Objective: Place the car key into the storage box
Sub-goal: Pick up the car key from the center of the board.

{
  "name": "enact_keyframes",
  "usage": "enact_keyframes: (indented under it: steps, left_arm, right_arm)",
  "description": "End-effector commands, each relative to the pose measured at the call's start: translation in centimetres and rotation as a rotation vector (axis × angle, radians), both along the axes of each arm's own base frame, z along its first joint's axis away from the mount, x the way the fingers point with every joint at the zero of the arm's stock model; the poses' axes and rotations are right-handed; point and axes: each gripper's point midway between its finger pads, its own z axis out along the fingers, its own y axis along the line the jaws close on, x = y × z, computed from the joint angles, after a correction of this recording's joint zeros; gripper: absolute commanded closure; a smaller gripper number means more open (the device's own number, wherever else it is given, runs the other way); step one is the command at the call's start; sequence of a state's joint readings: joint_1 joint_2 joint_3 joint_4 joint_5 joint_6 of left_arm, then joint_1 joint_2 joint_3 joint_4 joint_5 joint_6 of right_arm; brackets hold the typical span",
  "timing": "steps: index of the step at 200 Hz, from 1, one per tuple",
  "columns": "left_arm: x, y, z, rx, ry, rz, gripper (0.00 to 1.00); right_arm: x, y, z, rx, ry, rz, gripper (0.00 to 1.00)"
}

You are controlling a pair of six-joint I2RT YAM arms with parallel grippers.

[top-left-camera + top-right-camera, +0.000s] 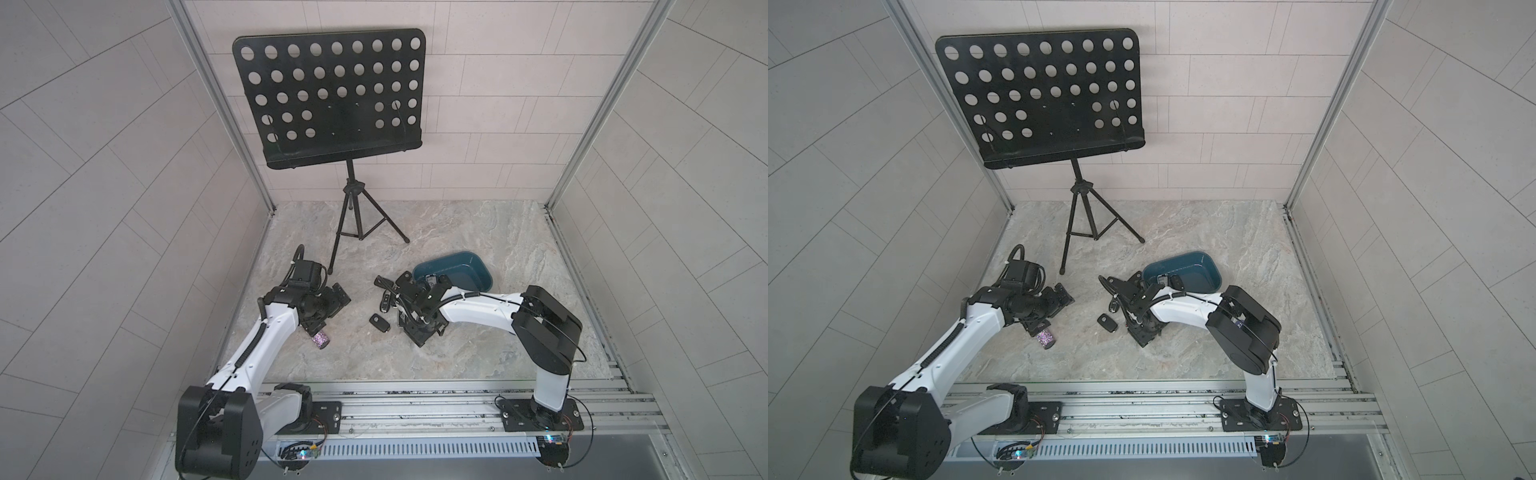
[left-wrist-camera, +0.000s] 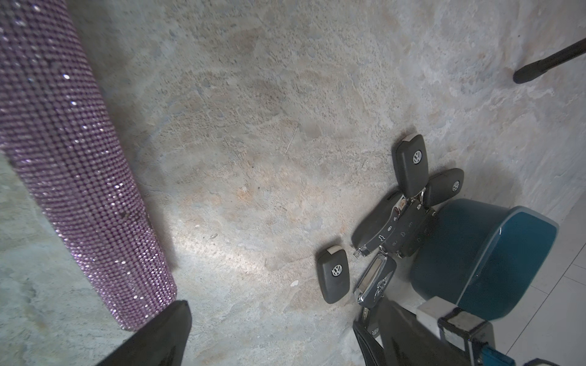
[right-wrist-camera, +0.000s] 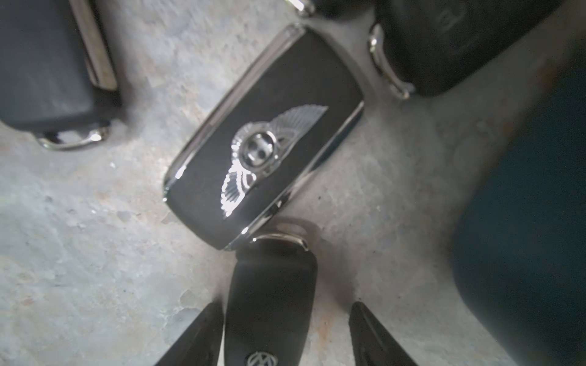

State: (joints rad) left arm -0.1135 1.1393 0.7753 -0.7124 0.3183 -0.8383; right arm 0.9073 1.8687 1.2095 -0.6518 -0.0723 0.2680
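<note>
Car key [image 3: 272, 301] inside the right pincer [image 3: 285, 304]
It lies on the surface [image 1: 478, 345] near the storage box [image 1: 465, 268]. One finger touches it; the other has a gap. The left pincer [image 1: 312, 327] is wide.

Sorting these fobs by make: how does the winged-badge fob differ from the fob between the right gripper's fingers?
The winged fob has chrome along both long edges; the flanked fob shows chrome only at one end.
The winged fob carries a large silver winged badge; the flanked fob a small round logo.
The winged fob lies outside the right gripper; the flanked fob sits between its fingers.
Both are black and lie on the table.
</note>
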Motion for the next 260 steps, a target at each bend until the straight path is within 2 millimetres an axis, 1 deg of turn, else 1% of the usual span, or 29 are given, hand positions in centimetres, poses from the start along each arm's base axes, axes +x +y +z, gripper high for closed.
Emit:
enact_keyframes:
  steps: [1,24,39,59,106,129,159,208,235,260]
  left_arm:
    - [0.2,0.2,0.5,0.002,-0.005,0.017,0.0]
    - [0.3,0.2,0.6,0.002,-0.007,0.016,0.0]
    - [0.4,0.3,0.6,0.005,-0.009,0.018,0.0]
    - [0.4,0.2,0.5,0.003,-0.005,0.018,0.0]
    - [0.4,0.2,0.5,0.001,-0.005,0.017,0.0]
    - [0.5,0.2,0.7,0.0,-0.012,0.017,0.0]
    - [0.6,0.2,0.7,-0.002,-0.014,0.022,0.0]
    - [0.9,0.0,0.6,-0.006,-0.017,0.024,0.0]
    - [1.2,-0.2,0.7,-0.017,-0.022,0.028,0.0]
    - [1.7,-0.6,0.6,-0.021,-0.028,0.022,0.0]
  right_arm:
    - [-0.7,-0.6,-1.3,-0.035,0.053,-0.003,0.4]
    - [-0.7,-0.7,-1.4,-0.038,0.057,-0.007,0.44]
    - [-0.6,-0.9,-1.5,-0.042,0.059,-0.011,0.49]
    - [-0.6,-1.0,-1.5,-0.043,0.057,-0.013,0.53]
    - [-0.6,-1.0,-1.2,-0.032,0.054,-0.012,0.61]
    - [-0.5,-0.7,-0.5,-0.007,0.054,-0.009,0.65]
    - [-0.2,-0.3,1.5,0.052,0.037,-0.014,0.66]
    - [0.3,-0.2,6.5,0.149,-0.011,-0.002,0.67]
    - [1.1,-1.0,9.0,0.188,-0.045,-0.024,0.67]
    - [2.7,-2.7,11.1,0.222,-0.077,-0.071,0.66]
